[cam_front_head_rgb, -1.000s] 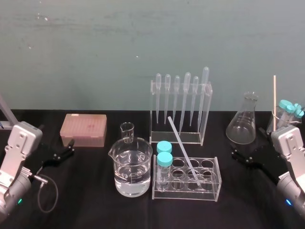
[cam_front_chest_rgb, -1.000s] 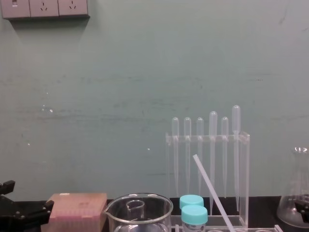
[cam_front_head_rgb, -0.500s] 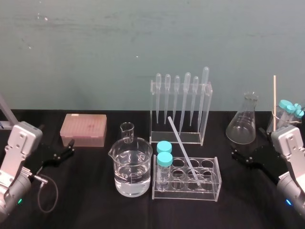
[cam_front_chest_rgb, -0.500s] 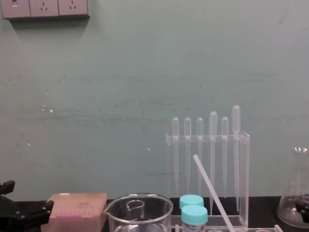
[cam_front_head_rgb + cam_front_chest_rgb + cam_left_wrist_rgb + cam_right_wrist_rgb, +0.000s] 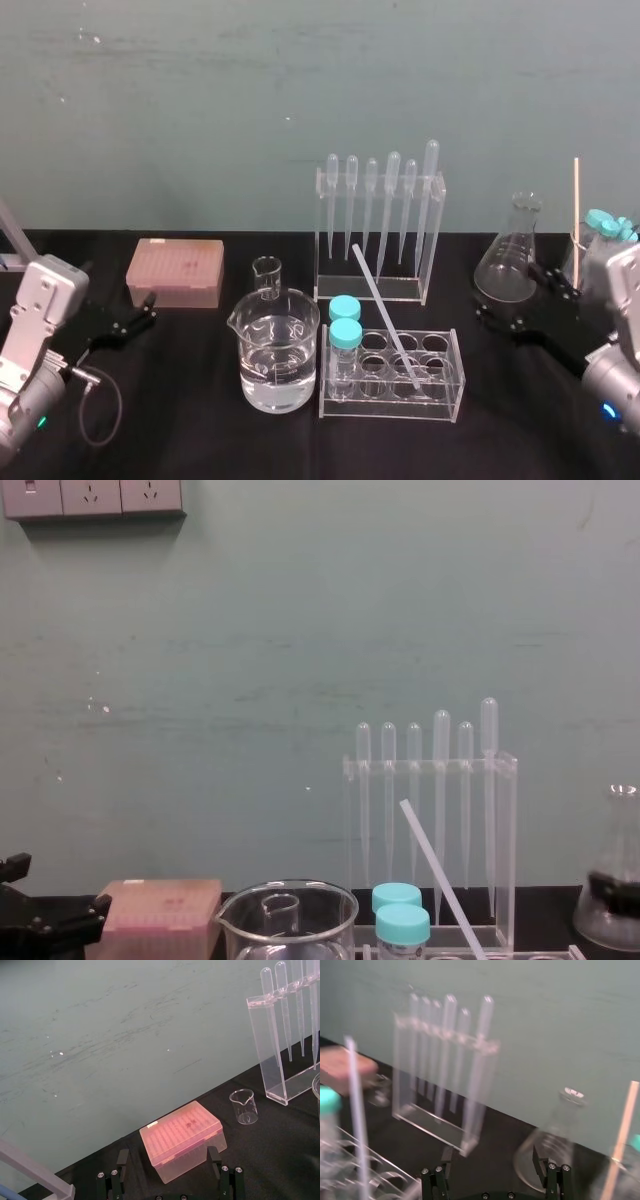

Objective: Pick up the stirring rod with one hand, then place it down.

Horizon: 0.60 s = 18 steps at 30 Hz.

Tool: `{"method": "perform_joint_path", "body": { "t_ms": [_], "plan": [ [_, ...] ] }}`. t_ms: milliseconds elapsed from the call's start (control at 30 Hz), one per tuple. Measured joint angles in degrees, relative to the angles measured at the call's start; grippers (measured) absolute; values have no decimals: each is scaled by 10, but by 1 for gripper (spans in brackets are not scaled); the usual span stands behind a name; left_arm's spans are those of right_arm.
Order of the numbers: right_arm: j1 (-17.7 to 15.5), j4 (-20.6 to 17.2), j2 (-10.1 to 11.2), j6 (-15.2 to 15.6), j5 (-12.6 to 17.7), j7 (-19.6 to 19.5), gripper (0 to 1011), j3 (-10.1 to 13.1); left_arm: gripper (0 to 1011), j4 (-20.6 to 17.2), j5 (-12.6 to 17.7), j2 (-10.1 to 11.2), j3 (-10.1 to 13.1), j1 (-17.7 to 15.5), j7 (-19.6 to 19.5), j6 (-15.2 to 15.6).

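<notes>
Translucent stirring rod (image 5: pixel 383 305), one — six pipettes (image 5: pixel 392 200) — left gripper (image 5: pixel 167 1155), right gripper (image 5: pixel 491 1155), both with jaws apart.

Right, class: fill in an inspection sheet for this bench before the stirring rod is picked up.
Surface: black table, no spills seen.
Job's things: stirring rod leaning in test-tube rack, ungripped.
Clutter: water beaker, small beaker, pink tip box, pipette rack, conical flask.
Grippers: left gripper open near pink tip box; right gripper open by conical flask.
Cables: grey loop by left arm.
Surroundings: teal wall, wall sockets.
</notes>
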Motion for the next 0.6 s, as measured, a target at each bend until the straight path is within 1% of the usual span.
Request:
{"method": "perform_joint_path", "body": {
  "t_ms": [33,67,167,200,233,267,367,400,433,500,600],
  "plan": [
    [1,-3,0,5,13,15,1002,3,1000,0,0,0,0,0,0,0],
    [6,-10,0,15,40,46,1000,9,1000,0,0,0,0,0,0,0],
    [15,-19,-1,29,73,91,1000,15,1000,0,0,0,0,0,0,0],
    [22,-22,-2,38,90,119,1000,16,1000,0,0,0,0,0,0,0],
    [26,-23,-3,41,96,131,1002,16,1000,0,0,0,0,0,0,0],
    [33,-25,-5,46,105,152,1000,16,1000,0,0,0,0,0,0,0],
    [48,-23,-11,52,110,182,1002,9,1000,0,0,0,0,0,0,0],
    [59,-19,-15,55,109,201,1002,1,1000,0,0,0,0,0,0,0],
    [65,-16,-17,56,108,210,1002,-3,1000,0,0,0,0,0,0,0],
    [77,-8,-23,57,104,226,1000,-11,1000,0,0,0,0,0,0,0],
    [105,15,-38,58,88,258,1002,-31,1000,0,0,0,0,0,0,0]
  ]
}}
